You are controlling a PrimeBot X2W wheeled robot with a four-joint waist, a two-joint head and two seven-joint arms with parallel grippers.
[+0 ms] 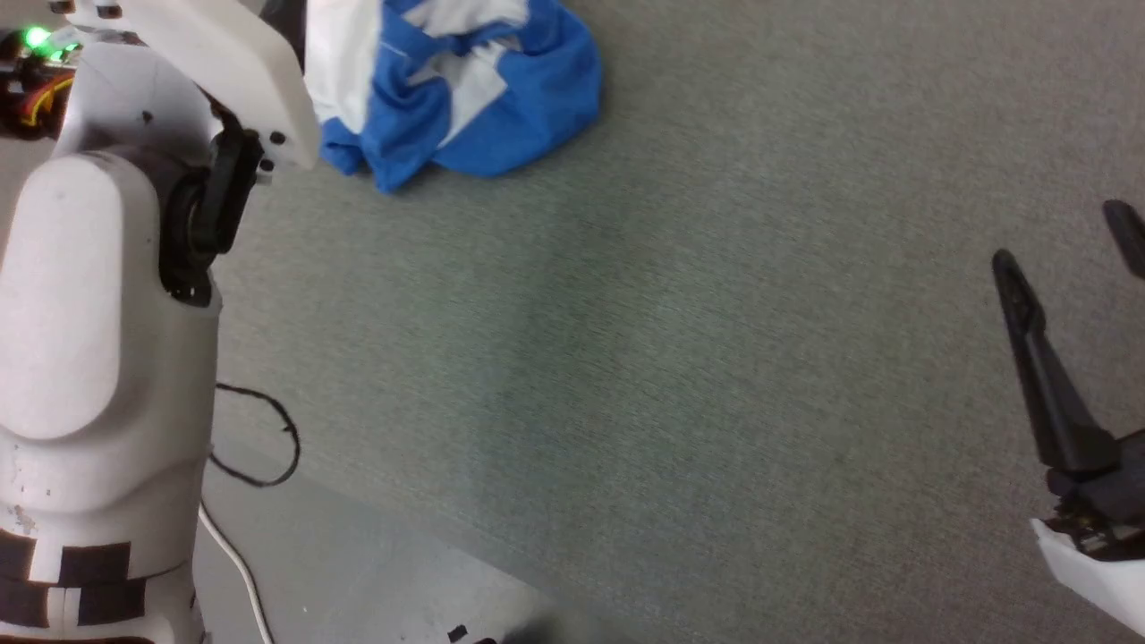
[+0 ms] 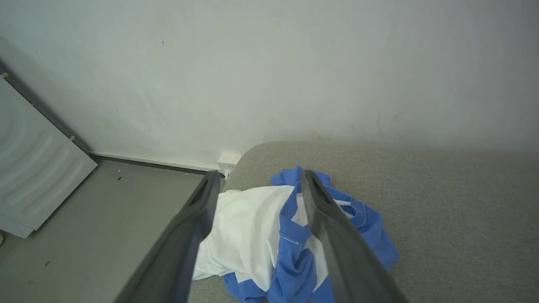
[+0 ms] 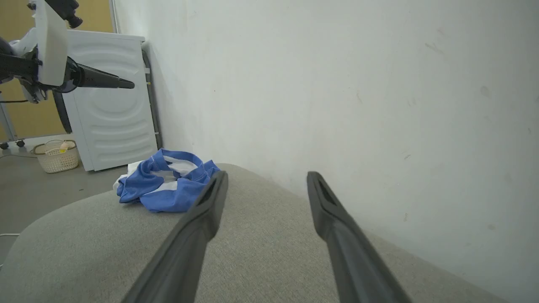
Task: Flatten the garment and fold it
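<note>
Our left pincer [image 2: 261, 176] hangs wide open and empty above the garment [image 2: 252, 235], bunched at the corner of the grey surface [image 2: 442, 210], our right pincer [image 1: 1060, 234] likewise open and empty well apart, so we risk pinching several layers or dragging the heap over the edge.

white appliance [image 3: 113, 109] against wall [image 3: 337, 84]; basket [image 3: 57, 158] near

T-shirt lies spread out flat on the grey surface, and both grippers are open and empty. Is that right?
No: the T-shirt lies crumpled in a heap on the grey surface, as the right wrist view shows. The left gripper and right gripper are open and empty.
</note>
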